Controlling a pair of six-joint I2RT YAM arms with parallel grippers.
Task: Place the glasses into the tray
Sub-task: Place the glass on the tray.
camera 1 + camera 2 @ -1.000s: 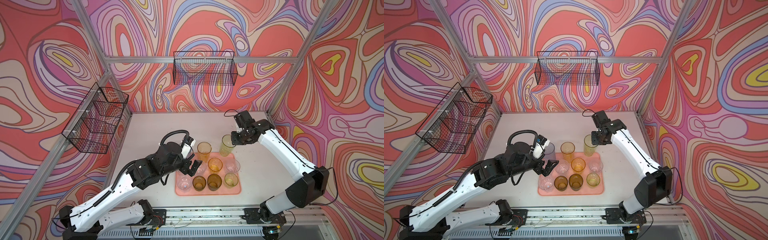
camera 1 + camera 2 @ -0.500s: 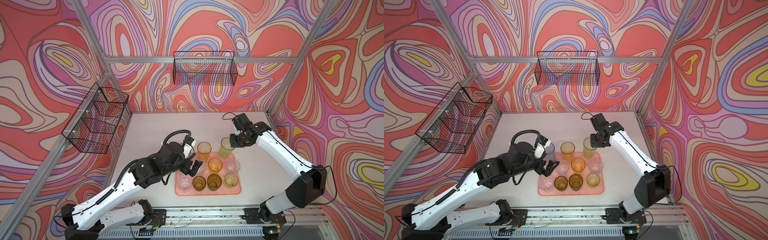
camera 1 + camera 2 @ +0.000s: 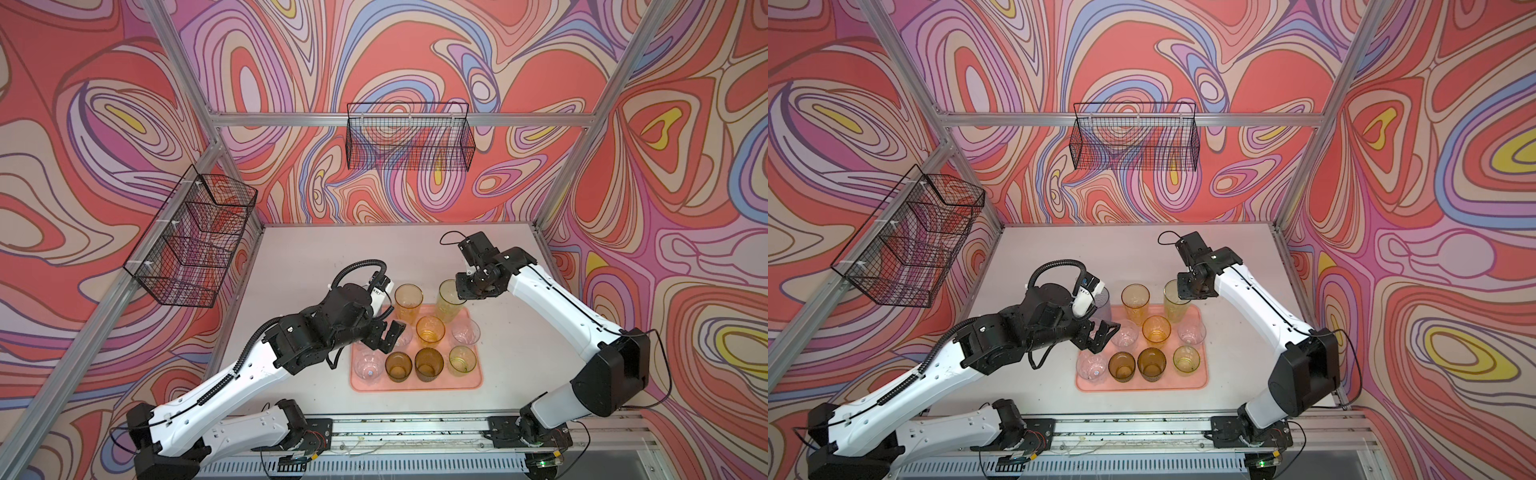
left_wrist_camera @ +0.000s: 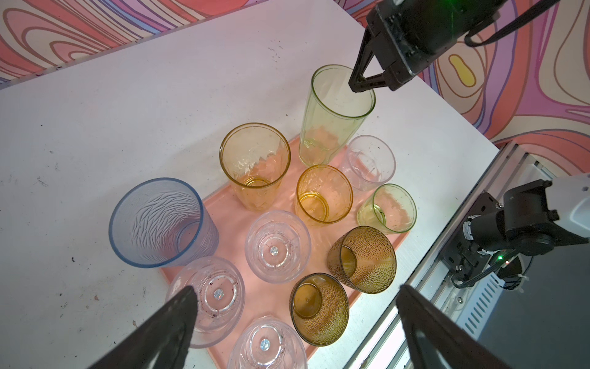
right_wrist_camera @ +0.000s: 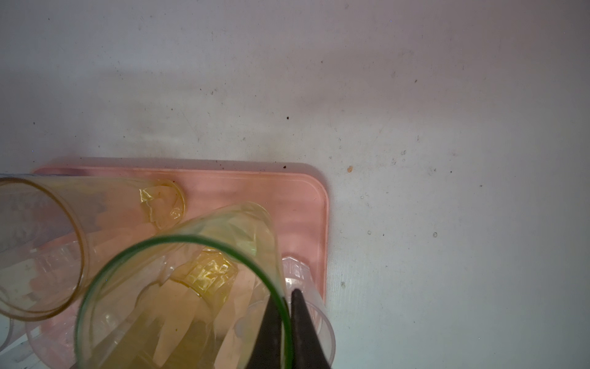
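Note:
The salmon-pink tray [image 3: 415,388] [image 3: 1142,386] holds several glasses: amber [image 3: 408,301], olive-brown [image 3: 428,365], clear [image 3: 465,332] and a short yellow-green one [image 3: 462,360]. My right gripper [image 3: 461,293] [image 5: 287,294] is shut on the rim of a tall yellow-green glass [image 3: 448,305] [image 4: 335,118], one finger inside and one outside. Its base is over the tray's far right corner. My left gripper [image 3: 384,336] [image 4: 297,289] hangs open above the tray's left side, holding nothing. A tall blue-grey glass [image 4: 159,220] [image 3: 1105,297] stands at the tray's far left corner.
Two black wire baskets hang on the walls, one at the back [image 3: 409,137] and one on the left [image 3: 191,241]. The white table [image 3: 332,249] lies bare behind the tray. An aluminium rail [image 3: 415,428] runs along the front edge.
The right gripper has carried the tall yellow-green glass slightly left and down toward the tray's far right corner. The left arm has barely shifted and stays open.

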